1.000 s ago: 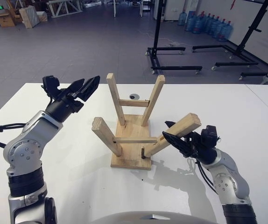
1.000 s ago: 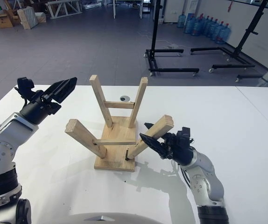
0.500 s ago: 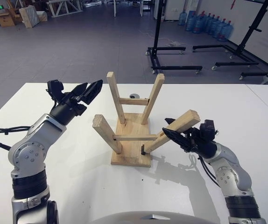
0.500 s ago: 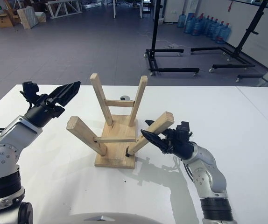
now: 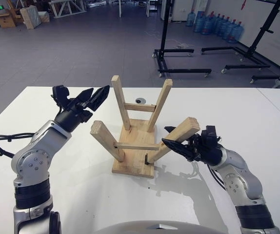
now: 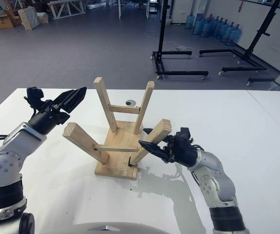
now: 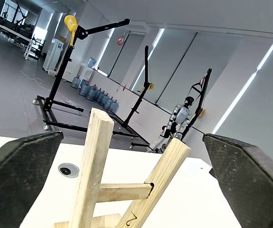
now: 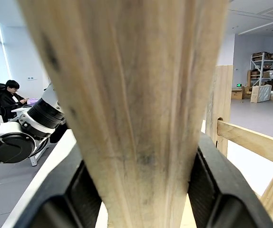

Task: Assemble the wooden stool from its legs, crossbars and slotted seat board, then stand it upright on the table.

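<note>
The wooden stool lies upside down on the white table, its seat board [image 5: 132, 165] flat and its legs splayed upward. A crossbar [image 5: 141, 107] joins the two far legs [image 5: 121, 102] [image 5: 160, 105]. A second crossbar [image 5: 137, 146] runs from the near-left leg [image 5: 106, 140] to the near-right leg [image 5: 179, 137]. My right gripper [image 5: 165, 135] is shut on that near-right leg, whose lower end meets the board; in the right wrist view the leg [image 8: 131, 95] sits between both fingers [image 8: 79, 194]. My left gripper [image 5: 98, 92] hangs open in the air just left of the far-left leg's top, holding nothing.
The table [image 5: 237, 112] has bare surface on both sides of the stool. A round cable hole [image 5: 139, 101] sits behind the stool. Beyond the far edge lie an open floor and black wheeled stands [image 5: 184, 53].
My right gripper moved left with the near-right leg, and the whole stool slid and turned a little to the left. My left gripper came closer to the far-left leg's top.
</note>
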`<action>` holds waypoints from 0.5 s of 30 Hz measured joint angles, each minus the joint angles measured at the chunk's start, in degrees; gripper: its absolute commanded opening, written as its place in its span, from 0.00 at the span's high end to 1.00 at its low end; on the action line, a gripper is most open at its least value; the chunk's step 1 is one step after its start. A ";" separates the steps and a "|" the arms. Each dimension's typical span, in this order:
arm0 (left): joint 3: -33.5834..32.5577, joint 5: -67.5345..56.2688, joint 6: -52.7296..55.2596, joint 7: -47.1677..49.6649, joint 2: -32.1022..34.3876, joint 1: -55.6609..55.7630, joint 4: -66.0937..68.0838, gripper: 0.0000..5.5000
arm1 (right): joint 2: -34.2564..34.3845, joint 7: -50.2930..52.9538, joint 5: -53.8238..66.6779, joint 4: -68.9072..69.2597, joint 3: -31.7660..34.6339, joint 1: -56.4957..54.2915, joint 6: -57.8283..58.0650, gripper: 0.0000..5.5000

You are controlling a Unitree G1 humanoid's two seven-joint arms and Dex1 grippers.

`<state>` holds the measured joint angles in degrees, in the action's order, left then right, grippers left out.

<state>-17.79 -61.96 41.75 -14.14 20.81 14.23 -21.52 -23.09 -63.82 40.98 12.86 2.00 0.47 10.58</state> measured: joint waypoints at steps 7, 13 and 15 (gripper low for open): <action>1.15 0.46 -0.64 -0.26 -0.27 0.00 -0.07 0.02 | -0.86 -0.18 -0.02 0.00 0.22 -0.38 0.70 0.61; 0.87 2.86 -1.13 -0.74 1.67 0.71 -0.54 0.02 | -0.57 1.65 -2.12 1.99 -1.14 0.17 -0.73 0.61; 0.40 4.06 -1.72 -0.93 2.77 2.19 -0.06 0.02 | 0.20 2.67 -3.10 2.46 -1.81 0.46 -1.40 0.61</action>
<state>-17.39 -57.90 40.02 -15.07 23.58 16.42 -21.57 -22.88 -61.15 37.88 15.31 0.19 0.93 9.18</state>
